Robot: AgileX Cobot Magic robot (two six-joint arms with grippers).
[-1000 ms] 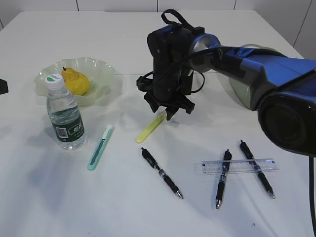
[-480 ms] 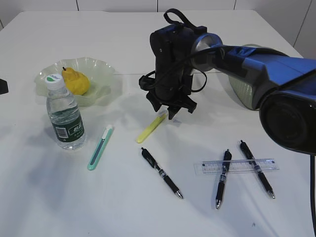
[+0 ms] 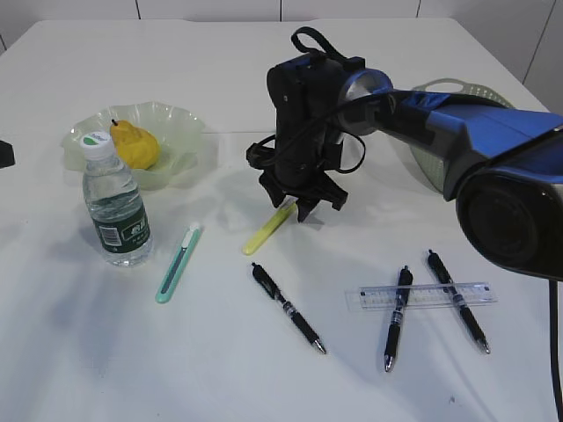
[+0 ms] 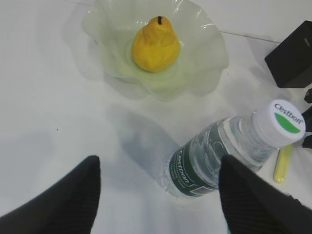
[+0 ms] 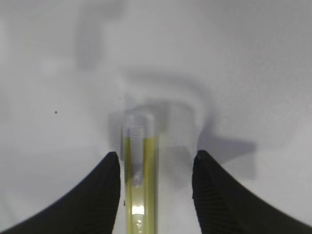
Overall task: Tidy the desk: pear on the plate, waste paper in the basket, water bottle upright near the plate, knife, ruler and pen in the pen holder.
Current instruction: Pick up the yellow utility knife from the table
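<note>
Exterior view first: the right gripper (image 3: 300, 204) is down over the upper end of a yellow knife (image 3: 269, 227) on the desk (image 3: 220, 369), jaws spread to either side of it, not clamped. Taking the plate (image 3: 176, 123) as the landmark: the pear (image 3: 135, 145) sits in it, the water bottle (image 3: 115, 207) stands upright just in front of it, and a teal knife (image 3: 179, 263) lies in front and to the right of it, beyond the bottle. The yellow knife lies further right of the plate. Well to the right and forward of the plate lie three black pens, one alone (image 3: 288, 308) and two (image 3: 397, 305) (image 3: 457, 301) crossing the clear ruler (image 3: 420, 296). The basket (image 3: 457, 92) peeks out behind the blue arm, far to the plate's right.

Left wrist view now: the left gripper (image 4: 158, 183) hovers with fingers (image 4: 58, 200) spread wide, holding nothing. The bottle (image 4: 229, 146) stands beyond them, partly hidden by the right finger, just in front of the plate (image 4: 209, 58) with the pear (image 4: 155, 45) in it. The black pen holder (image 4: 295, 61) shows to the right of the plate.

Right wrist view: the right gripper (image 5: 156, 183) has its fingers (image 5: 105, 187) spread astride the yellow knife (image 5: 139, 185), which runs along the gap closer to the left finger. Whether either finger touches it, cannot tell.
</note>
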